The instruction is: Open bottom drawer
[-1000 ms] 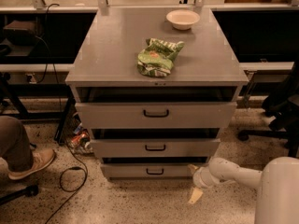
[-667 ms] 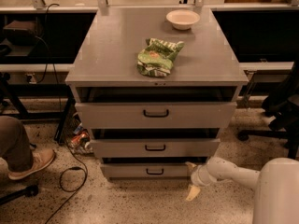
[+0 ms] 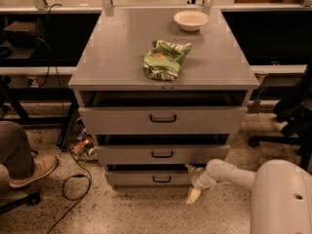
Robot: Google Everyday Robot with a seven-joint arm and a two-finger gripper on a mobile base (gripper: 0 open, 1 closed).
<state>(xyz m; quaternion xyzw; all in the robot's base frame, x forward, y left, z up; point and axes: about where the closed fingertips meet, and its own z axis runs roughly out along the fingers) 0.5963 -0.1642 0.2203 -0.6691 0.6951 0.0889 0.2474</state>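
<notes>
The bottom drawer (image 3: 141,178) is the lowest and smallest grey front of the cabinet, with a small black loop handle (image 3: 161,179). It stands out only a little from the cabinet. My gripper (image 3: 191,182) is low near the floor at the drawer's right end, to the right of the handle. Its fingers are spread apart, one up by the drawer's right corner and one fingertip (image 3: 192,195) down toward the floor. It holds nothing. My white arm (image 3: 229,172) reaches in from the lower right.
The middle drawer (image 3: 161,154) and top drawer (image 3: 162,119) stand slightly open above. A green bag (image 3: 165,59) and a white bowl (image 3: 190,19) sit on the cabinet top. A person's foot (image 3: 31,171) and cables (image 3: 73,179) lie left. A chair base (image 3: 282,130) stands right.
My gripper has moved left, closer to the right end of the bottom drawer. The drawers have not moved.
</notes>
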